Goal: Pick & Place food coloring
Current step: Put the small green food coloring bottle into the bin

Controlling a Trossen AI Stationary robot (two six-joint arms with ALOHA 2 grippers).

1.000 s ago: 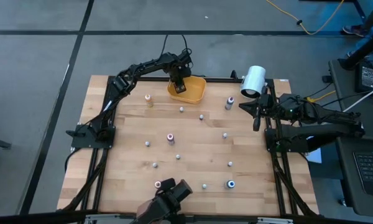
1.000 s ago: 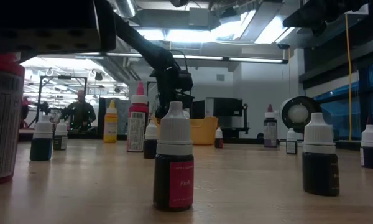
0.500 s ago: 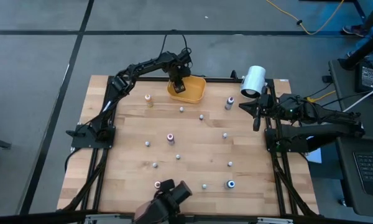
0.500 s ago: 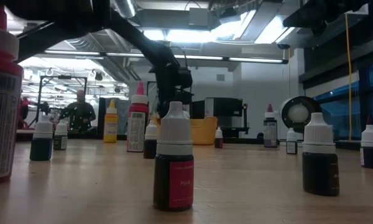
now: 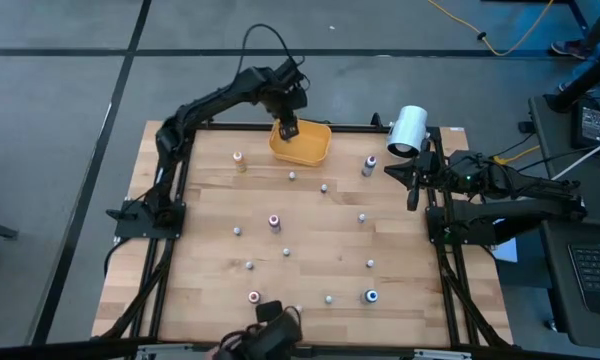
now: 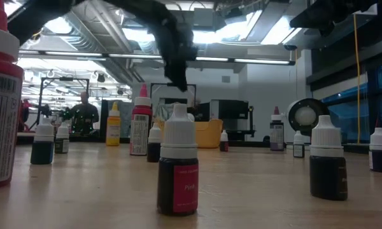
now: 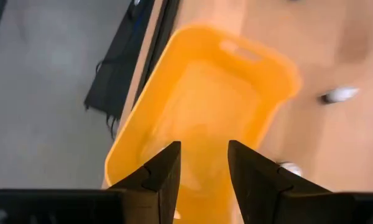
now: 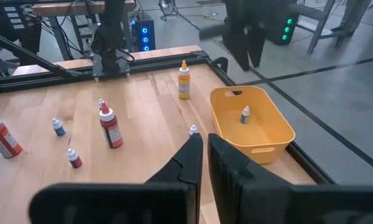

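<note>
The left gripper (image 5: 289, 127) hangs over the orange bowl (image 5: 315, 150), jaws parted and empty. One bottle (image 8: 245, 114) stands inside the bowl. The right gripper (image 5: 412, 187), closed and empty, waits beside the table's (image 5: 310, 225) edge, well apart from the bowl.

The left gripper (image 5: 289, 128) hung raised toward twelve o'clock, fingers parted and empty; the right gripper (image 5: 412, 188), at three o'clock, was closed.
</note>
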